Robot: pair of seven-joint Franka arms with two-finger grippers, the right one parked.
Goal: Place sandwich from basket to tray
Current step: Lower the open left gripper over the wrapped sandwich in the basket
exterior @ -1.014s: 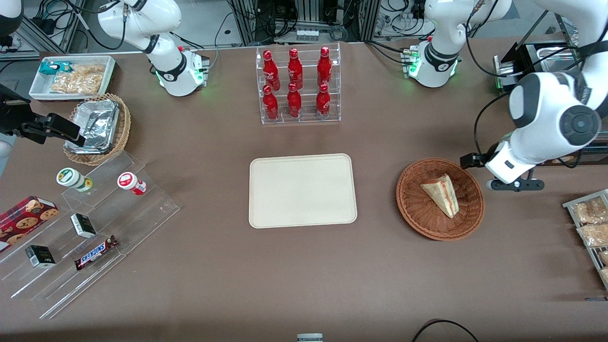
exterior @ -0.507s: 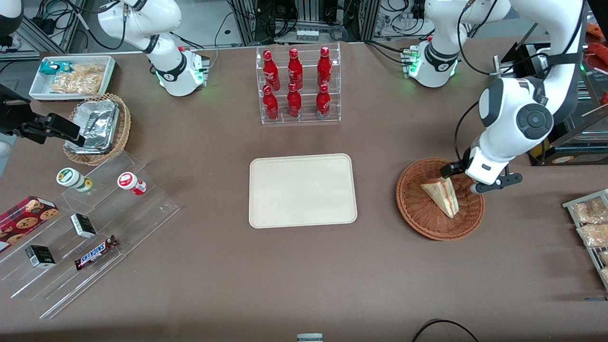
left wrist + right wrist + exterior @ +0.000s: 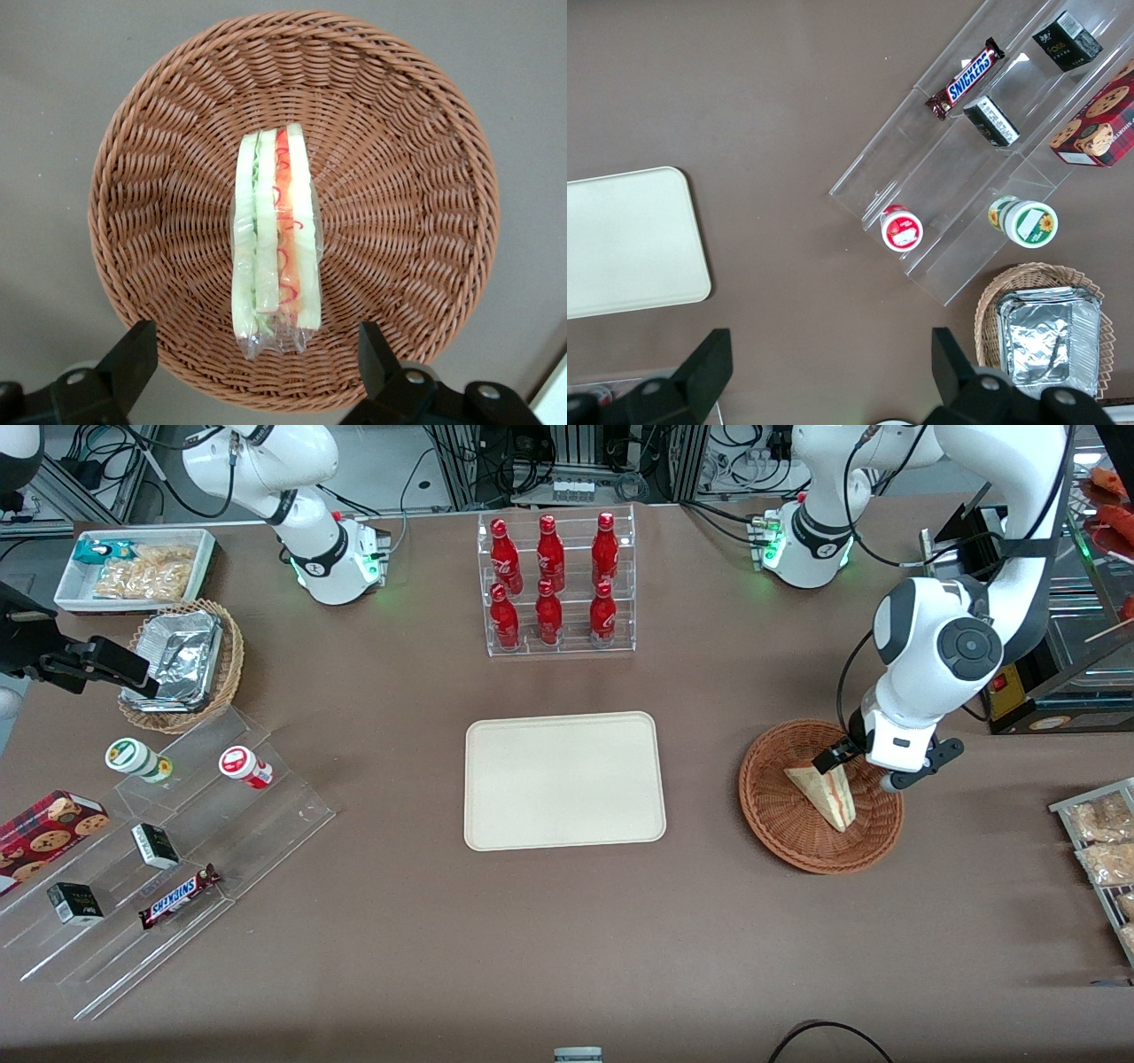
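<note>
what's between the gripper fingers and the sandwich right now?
Nothing. In the left wrist view the gripper hangs open above the sandwich in the basket, with only bare wicker showing between.

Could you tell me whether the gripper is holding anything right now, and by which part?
Nothing is held: the gripper hovers open above the sandwich, which lies untouched in the basket.

Even, bright overhead light, soft shadows (slight glare on the foil), all views sharp.
</note>
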